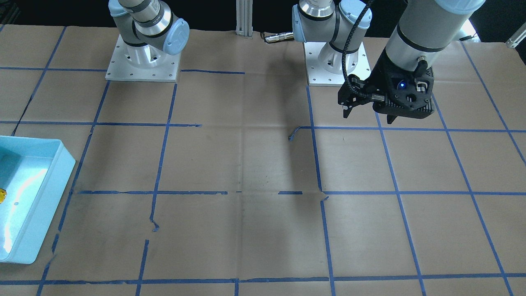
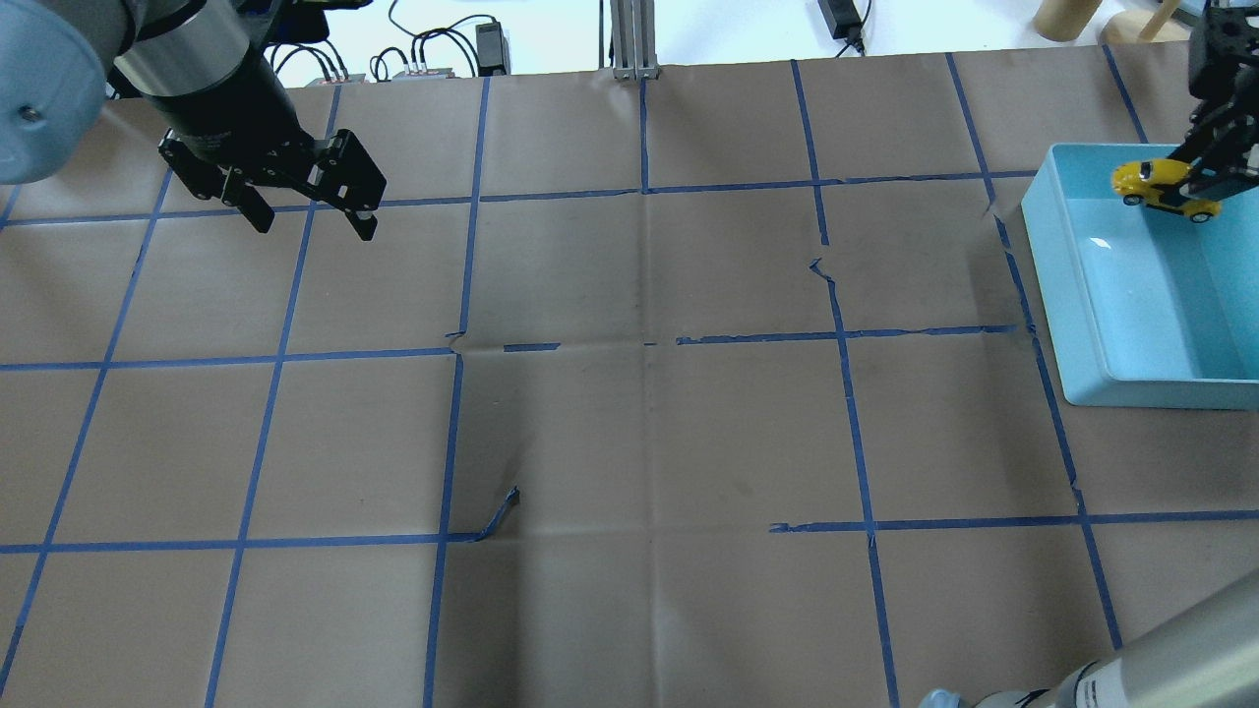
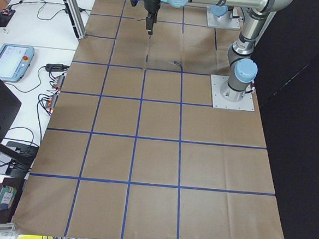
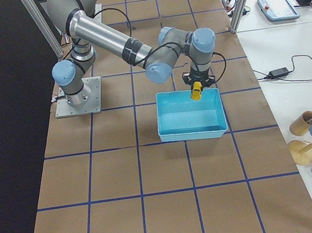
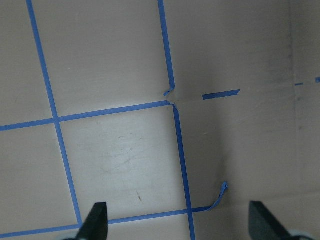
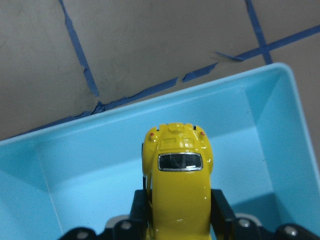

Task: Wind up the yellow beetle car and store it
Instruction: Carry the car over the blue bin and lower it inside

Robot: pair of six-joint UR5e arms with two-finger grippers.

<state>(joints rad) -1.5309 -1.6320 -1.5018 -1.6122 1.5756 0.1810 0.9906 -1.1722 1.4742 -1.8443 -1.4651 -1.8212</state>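
Observation:
The yellow beetle car is pinched between the fingers of my right gripper, which is shut on it. The car hangs tilted above the far end of a light blue bin, clear of the bin's floor. In the exterior right view the car shows just over the bin's rim. A sliver of yellow shows at the front-facing view's left edge. My left gripper hovers open and empty over the brown paper on the other side of the table; its fingertips stand wide apart.
Brown paper with a blue tape grid covers the table. A loose curl of tape sticks up near the middle. Two arm bases stand at the robot's edge. An aluminium post and cables are at the far edge.

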